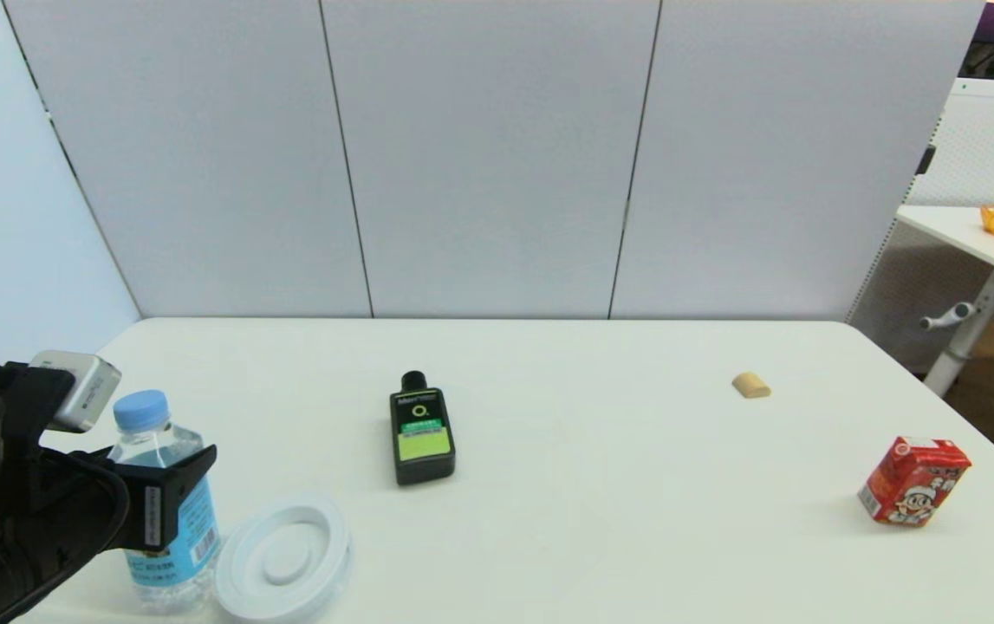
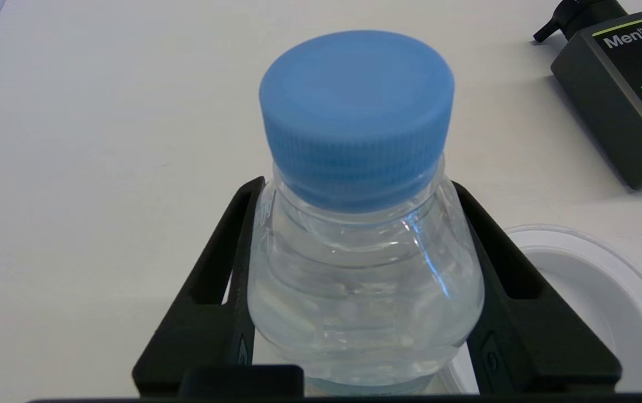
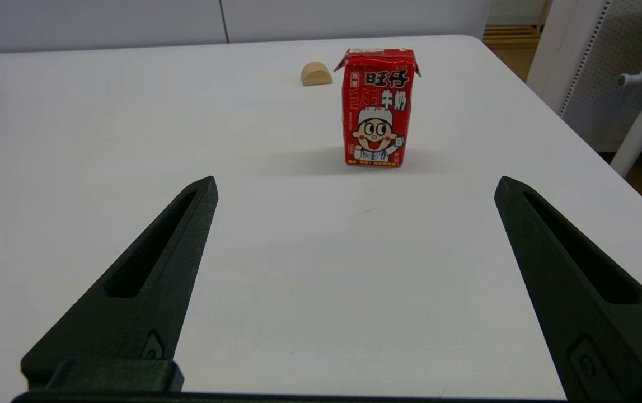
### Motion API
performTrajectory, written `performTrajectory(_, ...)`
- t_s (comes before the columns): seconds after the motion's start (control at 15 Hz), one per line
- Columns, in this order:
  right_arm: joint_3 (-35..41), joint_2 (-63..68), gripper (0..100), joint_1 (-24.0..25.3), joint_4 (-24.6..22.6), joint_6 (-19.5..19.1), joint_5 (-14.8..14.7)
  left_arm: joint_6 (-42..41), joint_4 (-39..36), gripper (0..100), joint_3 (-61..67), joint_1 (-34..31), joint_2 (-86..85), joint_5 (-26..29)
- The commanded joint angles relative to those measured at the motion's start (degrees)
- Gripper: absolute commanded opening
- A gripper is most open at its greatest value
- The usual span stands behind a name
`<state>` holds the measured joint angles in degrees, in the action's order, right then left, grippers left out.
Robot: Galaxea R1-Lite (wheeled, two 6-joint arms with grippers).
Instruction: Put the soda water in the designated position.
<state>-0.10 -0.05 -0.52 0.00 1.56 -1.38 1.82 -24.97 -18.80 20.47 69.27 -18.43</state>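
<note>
at the table's front left corner, the left gripper is clamped on the upright soda water, which holds clear liquid under a blue cap. just beside it lies an empty white round dish. the smooth bottle could slip or tip against the dish rim. the right gripper hangs spread apart near the milk carton.

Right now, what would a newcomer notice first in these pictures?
First, the left gripper shut on the soda water at the table's near left corner, beside a white round dish. Then the red milk carton standing far right, and the black bottle lying mid-table.
</note>
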Motion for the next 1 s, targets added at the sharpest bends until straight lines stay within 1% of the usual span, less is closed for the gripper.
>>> performTrajectory(0.07, 0.0, 0.0, 100, 0.0, 0.0, 0.0, 0.0, 0.0, 0.0, 0, 0.1, 0.0, 0.4, -0.1)
performTrajectory(0.13, 0.0, 0.0, 100, 0.0, 0.0, 0.0, 0.0, 0.0, 0.0, 100, 0.1, 0.0, 0.4, -0.1)
performTrajectory(1.0, 0.0, 0.0, 100, 0.0, 0.0, 0.0, 0.0, -0.1, -0.1, 100, 0.3, -0.1, -1.6, -0.3)
